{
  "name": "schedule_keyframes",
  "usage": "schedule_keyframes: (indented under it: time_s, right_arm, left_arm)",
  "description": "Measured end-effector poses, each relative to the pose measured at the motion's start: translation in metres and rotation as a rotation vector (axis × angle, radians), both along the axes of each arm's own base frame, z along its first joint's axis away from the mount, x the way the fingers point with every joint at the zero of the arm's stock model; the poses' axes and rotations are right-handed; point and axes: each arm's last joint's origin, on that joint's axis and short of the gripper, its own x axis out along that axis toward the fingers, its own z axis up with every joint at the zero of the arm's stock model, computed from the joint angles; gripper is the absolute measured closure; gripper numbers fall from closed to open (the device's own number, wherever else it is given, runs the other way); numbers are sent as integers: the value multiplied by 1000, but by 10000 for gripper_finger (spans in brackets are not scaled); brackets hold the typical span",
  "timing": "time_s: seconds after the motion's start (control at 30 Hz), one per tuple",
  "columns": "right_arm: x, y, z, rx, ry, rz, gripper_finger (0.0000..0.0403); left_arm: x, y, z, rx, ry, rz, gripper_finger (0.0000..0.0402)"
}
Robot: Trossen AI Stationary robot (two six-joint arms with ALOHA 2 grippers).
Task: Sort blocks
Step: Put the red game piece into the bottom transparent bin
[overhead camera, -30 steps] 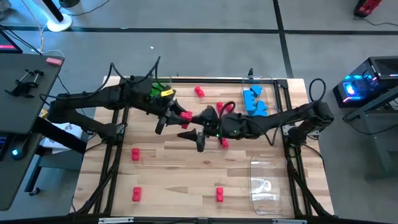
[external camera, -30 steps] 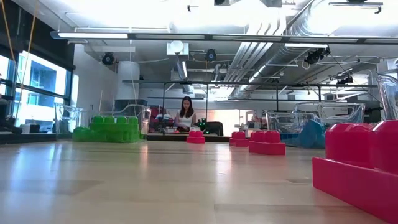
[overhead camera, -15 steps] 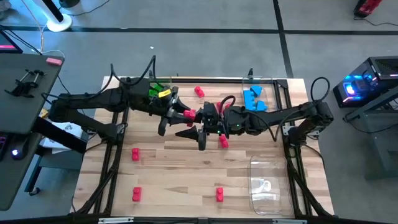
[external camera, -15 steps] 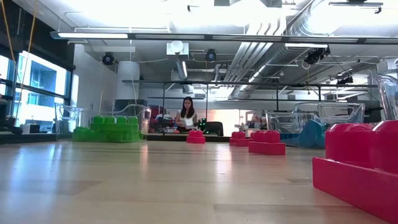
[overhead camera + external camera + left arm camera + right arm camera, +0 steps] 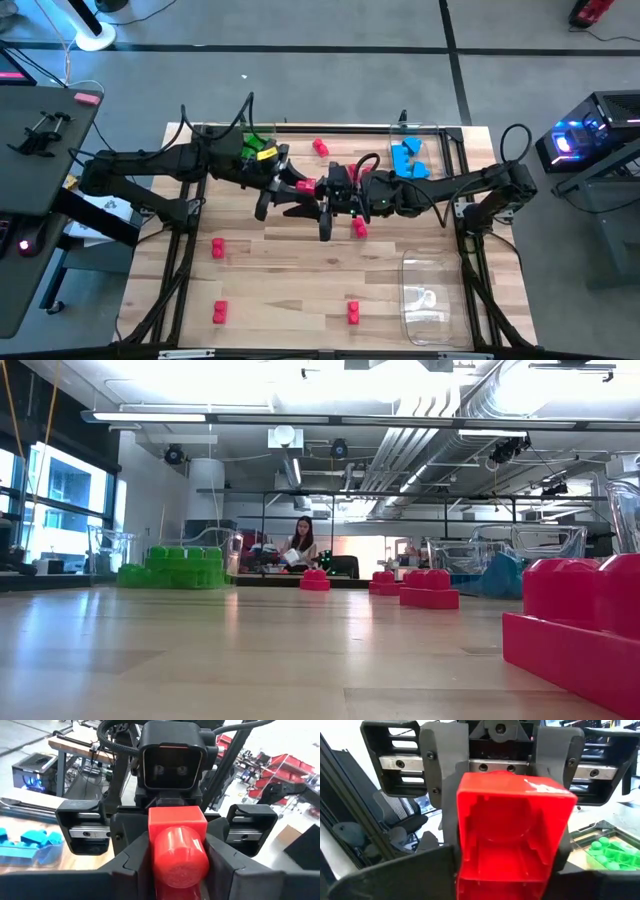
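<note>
Above the middle of the table, a red block (image 5: 303, 186) hangs between both grippers. My left gripper (image 5: 292, 185) is shut on its studded end (image 5: 177, 845). My right gripper (image 5: 318, 190) faces it from the other side, and its jaws press on the block's hollow end (image 5: 512, 830). Several loose red blocks lie on the wood, among them one (image 5: 358, 229) just below the right gripper and one (image 5: 319, 147) at the back. Green blocks (image 5: 255, 145) sit at the back left, blue blocks (image 5: 410, 160) at the back right.
An empty clear tray (image 5: 430, 295) stands at the front right. In the low view a large red block (image 5: 580, 630) is close at the right, and the green blocks (image 5: 172, 567) are far left. A person (image 5: 303, 545) sits in the room beyond the table.
The right arm rose a little beside the left gripper, and its wide-open jaws closed on the red block. The left gripper kept its hold and barely moved.
</note>
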Motion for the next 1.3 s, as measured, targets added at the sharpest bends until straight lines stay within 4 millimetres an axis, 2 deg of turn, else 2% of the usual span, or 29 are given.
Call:
schedule_keyframes:
  time_s: [0.27,0.43,0.63,0.8,0.93,1.03,1.13,1.2,1.3]
  right_arm:
    - [-2,0,0,12,11,14,318]
    - [-7,-4,8,8,2,6,322]
    - [-21,-4,11,-37,83,34,325]
    - [-26,-9,9,-46,146,7,325]
    - [-42,-9,6,-40,278,14,325]
    - [-55,-10,-2,3,425,2,325]
    - [-66,-1,-16,87,582,46,325]
    - [-72,9,-27,149,670,87,325]
    - [-84,33,-54,249,812,147,320]
  left_arm:
    - [-4,3,3,-1,-11,12,212]
    - [-13,11,17,26,-44,48,179]
    - [-40,19,42,81,-82,76,168]
    - [-44,22,33,89,-11,81,167]
    - [-73,25,40,117,25,103,167]
    - [-81,25,28,108,128,98,167]
    - [-82,24,3,74,198,96,167]
    - [-84,22,-11,28,168,103,167]
    - [-80,18,-46,-81,136,102,167]
